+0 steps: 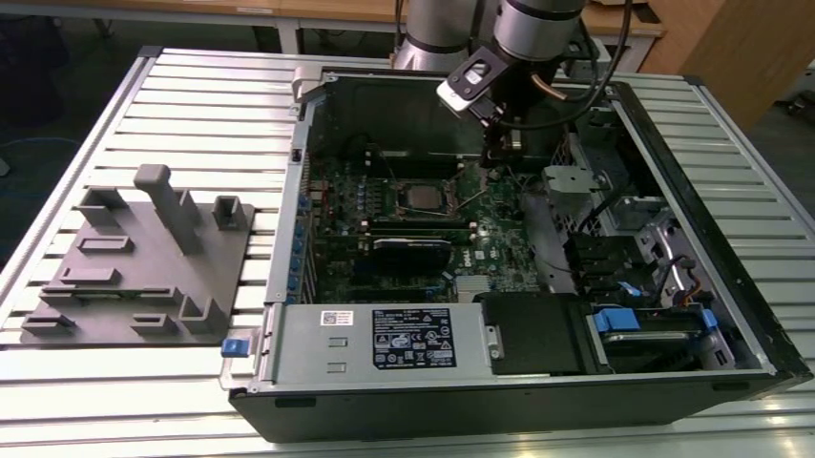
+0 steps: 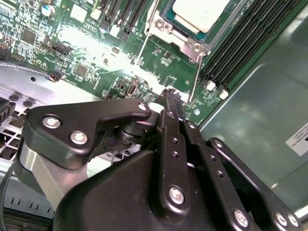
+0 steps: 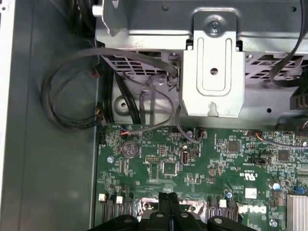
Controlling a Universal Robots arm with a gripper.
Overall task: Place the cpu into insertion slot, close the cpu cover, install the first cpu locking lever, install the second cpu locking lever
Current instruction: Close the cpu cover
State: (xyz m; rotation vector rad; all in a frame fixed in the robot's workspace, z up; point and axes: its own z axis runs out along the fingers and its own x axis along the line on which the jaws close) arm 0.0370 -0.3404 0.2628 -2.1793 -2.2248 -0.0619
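exterior view looks down on the whole case (image 1: 510,415); both wrist views sit close over its motherboard (image 2: 168,53) (image 3: 207,166).

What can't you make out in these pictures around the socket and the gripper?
- The cpu: second wrist view, partly cut off by the picture edge.
- The insertion slot: exterior view, too small to tell whether its metal frame is clamped down.
- The gripper tip: second wrist view, its own body hides whether it touches the locking lever.
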